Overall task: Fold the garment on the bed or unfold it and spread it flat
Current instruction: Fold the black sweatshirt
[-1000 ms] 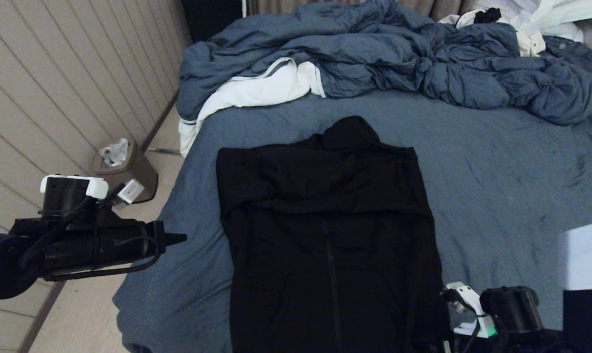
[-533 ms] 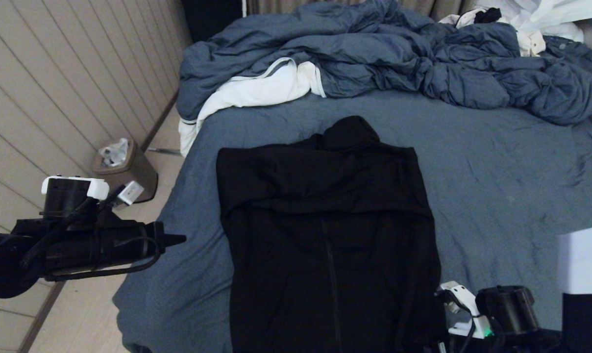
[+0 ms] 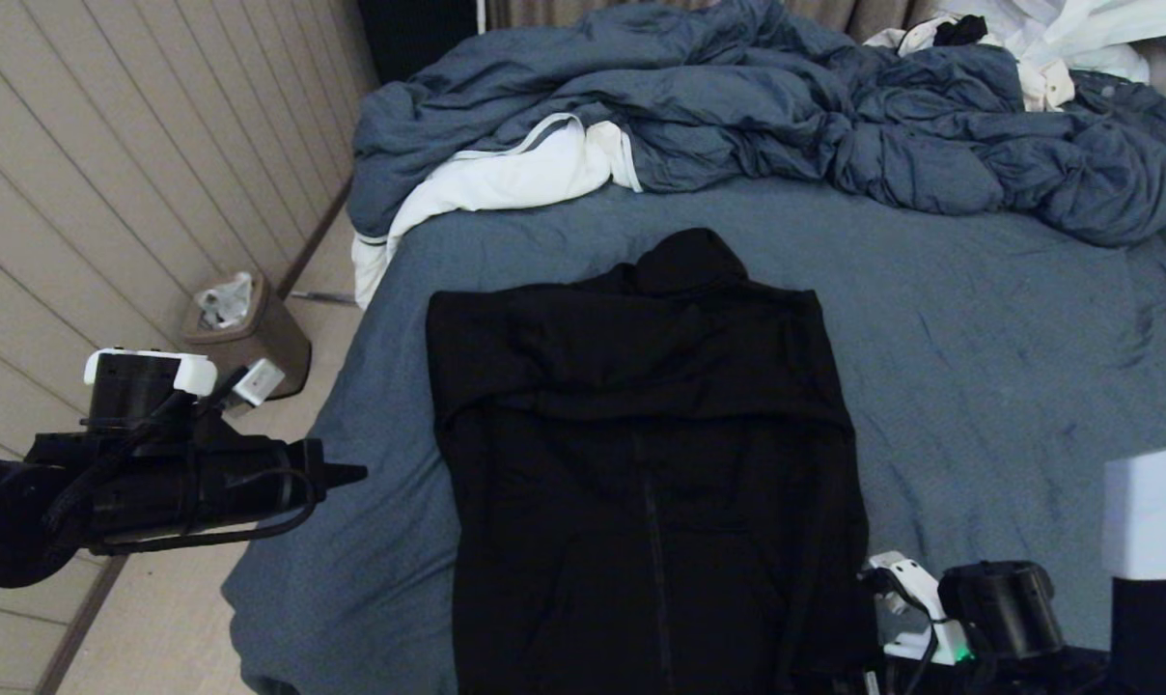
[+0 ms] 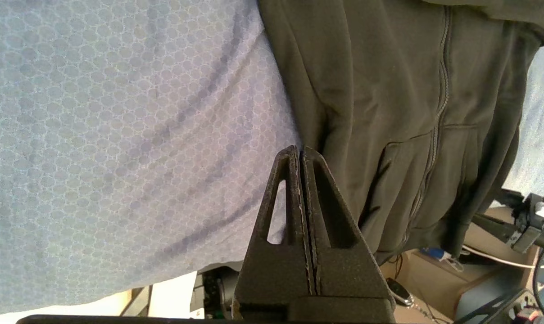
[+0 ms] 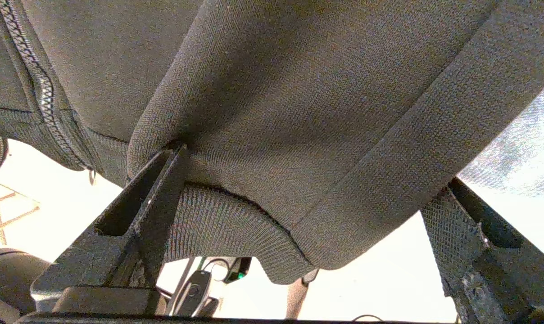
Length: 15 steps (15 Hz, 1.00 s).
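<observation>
Two robot arms show by a wide bed with a blue-grey sheet. One big black zip-up hoodie lies flat on the sheet, near the front edge of the bed. Its hood points away from the robot, toward the far end. Its sleeves are folded in over the body, and its bottom hem hangs over the front edge.

Out on the left side, the left gripper hangs above the bed's left edge, close to the hoodie's side but apart from it. Its two black fingers are pressed tight together with nothing between them.

Down at the front, the right gripper sits over the hoodie's right bottom corner. Its fingers are spread wide, one on each side of the ribbed hem. It does not pinch the cloth.

Far back on the bed lies a puffy blue-grey duvet with white lining. Some white clothes sit in the far right corner. On the floor to the left stands a small brown bin.
</observation>
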Motion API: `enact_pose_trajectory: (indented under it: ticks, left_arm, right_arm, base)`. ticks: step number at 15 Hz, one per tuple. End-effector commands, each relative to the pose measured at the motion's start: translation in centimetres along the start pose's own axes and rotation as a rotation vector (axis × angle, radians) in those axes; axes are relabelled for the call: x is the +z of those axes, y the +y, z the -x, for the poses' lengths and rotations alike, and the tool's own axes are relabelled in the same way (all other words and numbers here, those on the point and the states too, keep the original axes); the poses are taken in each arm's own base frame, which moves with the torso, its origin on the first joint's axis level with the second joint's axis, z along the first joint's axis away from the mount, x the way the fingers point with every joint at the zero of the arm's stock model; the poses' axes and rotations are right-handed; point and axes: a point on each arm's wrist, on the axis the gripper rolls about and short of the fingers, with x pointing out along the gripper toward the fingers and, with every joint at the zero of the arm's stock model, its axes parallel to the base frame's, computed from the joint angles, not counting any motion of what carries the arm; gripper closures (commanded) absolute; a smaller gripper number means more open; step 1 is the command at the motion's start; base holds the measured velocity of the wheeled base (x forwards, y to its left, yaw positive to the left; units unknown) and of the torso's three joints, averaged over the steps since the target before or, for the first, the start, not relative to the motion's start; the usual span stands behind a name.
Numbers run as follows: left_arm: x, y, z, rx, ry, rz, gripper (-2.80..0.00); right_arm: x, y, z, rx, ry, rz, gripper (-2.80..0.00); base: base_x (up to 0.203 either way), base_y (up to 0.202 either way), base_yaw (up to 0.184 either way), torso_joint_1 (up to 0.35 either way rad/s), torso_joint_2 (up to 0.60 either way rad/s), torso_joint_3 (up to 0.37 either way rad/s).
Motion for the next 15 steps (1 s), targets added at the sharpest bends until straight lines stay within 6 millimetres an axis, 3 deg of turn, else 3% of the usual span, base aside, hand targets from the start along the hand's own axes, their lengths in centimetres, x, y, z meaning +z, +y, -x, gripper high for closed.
enact_pose_trajectory:
  ticks: [1, 10, 11, 12, 15]
  left_arm:
    - [0.0, 0.0, -0.1, -0.002, 0.001, 0.003, 0.00]
    - [-0.1, 0.3, 0.0, -0.026, 0.012, 0.010, 0.00]
    - [0.0, 0.3, 0.0, -0.027, 0.011, 0.010, 0.00]
    - [0.0, 0.3, 0.0, -0.026, 0.012, 0.010, 0.00]
    - [0.0, 0.3, 0.0, -0.028, 0.012, 0.012, 0.00]
  right_arm:
    - [0.3, 0.1, 0.3, 0.004, -0.022, 0.005, -2.80]
    - [0.4, 0.9, 1.2, 0.044, -0.017, -0.016, -2.80]
    - [0.3, 0.9, 1.1, 0.044, -0.016, -0.014, -2.66]
    - [0.2, 0.8, 1.0, 0.044, -0.007, -0.015, 0.00]
    - [0.0, 0.6, 0.4, 0.042, 0.008, -0.013, 0.00]
  base:
    - [0.000, 0.000, 0.000, 0.000, 0.00, 0.000]
    - [0.000, 0.000, 0.000, 0.000, 0.00, 0.000]
    - [0.000, 0.000, 0.000, 0.000, 0.00, 0.000]
    - [0.000, 0.000, 0.000, 0.000, 0.00, 0.000]
    - [0.000, 0.000, 0.000, 0.000, 0.00, 0.000]
